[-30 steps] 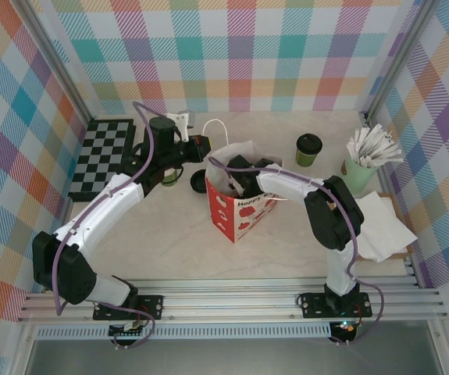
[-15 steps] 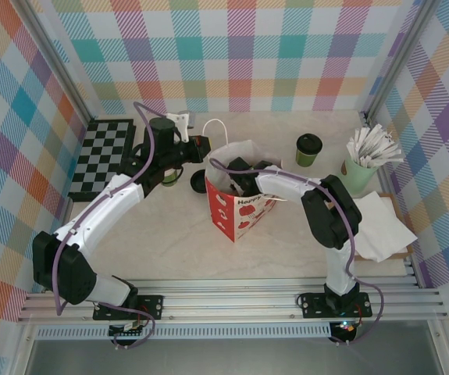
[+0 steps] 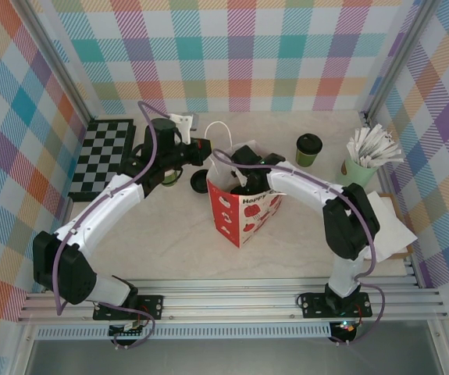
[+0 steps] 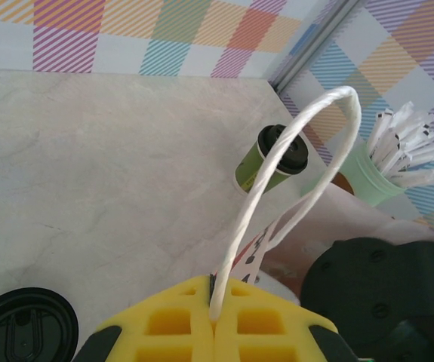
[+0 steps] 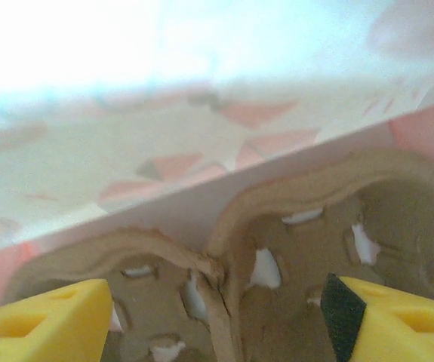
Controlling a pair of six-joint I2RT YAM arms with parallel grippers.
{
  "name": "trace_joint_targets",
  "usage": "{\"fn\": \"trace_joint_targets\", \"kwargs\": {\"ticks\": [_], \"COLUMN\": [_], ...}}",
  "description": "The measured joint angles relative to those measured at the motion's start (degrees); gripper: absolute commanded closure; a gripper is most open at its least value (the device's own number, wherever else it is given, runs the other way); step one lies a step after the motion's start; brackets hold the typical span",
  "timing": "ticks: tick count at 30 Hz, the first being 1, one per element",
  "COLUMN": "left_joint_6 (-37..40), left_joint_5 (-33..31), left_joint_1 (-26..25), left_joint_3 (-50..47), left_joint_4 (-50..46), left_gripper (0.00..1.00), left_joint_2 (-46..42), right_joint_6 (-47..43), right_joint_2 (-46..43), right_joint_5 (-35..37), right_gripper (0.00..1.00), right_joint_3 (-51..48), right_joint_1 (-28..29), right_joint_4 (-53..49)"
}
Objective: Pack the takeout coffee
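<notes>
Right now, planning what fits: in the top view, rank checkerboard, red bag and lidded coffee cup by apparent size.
checkerboard, red bag: look alike; the bag rises nearer the camera, so unranked.
takeout coffee: clearly smallest.

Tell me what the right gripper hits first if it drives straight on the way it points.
Most likely the brown cup carrier lying in the bag, just ahead of the right gripper; depth is blurry.

The bag (image 3: 244,215) is glossy paper, the tray (image 5: 398,204) rough cardboard.

Mouth of bag (image 3: 244,217) blocked by right pincer (image 5: 217,320) and raised handle (image 4: 343,94); bare counter (image 3: 283,147) between bag and takeout coffee (image 3: 308,149).
</notes>
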Motion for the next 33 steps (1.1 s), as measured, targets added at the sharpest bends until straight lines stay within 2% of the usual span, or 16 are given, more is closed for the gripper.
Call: {"fn": "trace_joint_targets", "kwargs": {"ticks": [11,13,22,25,29,33], "left_joint_6": [3.7,4.1,5.3,5.4,5.4,5.5], "left_joint_5": [1.0,1.0,0.3,-0.1,-0.6,-0.8], "left_joint_1": [-2.0,-2.0,-2.1,-2.1,-2.0,-2.1], "left_joint_3": [0.0,0.0,0.0,0.0,0.0,0.0], "left_joint_4": [0.0,0.0,0.0,0.0,-0.2,-0.4], "left_gripper": [1.00,1.00,1.00,1.00,1.00,1.00], "left_joint_2": [0.0,0.0,0.0,0.0,0.0,0.0], "right_joint_6": [6.8,8.0,5.9,4.4,2.9,2.0], "right_joint_2": [-3.1,-3.1,-3.2,-3.2,-3.2,-2.8], "right_joint_5": [-2.4,-2.3,-1.0,0.2,1.5,2.1], "right_gripper": [0.25,0.28,0.75,0.88,0.99,1.00], "right_joint_3": [2.6,2.8,5.1,4.9,3.5,1.4], "right_joint_1": [0.0,0.0,0.1,0.1,0.1,0.1], "right_joint_4": [-1.4,-1.8,-5.0,-5.8,-6.1,-6.0]}}
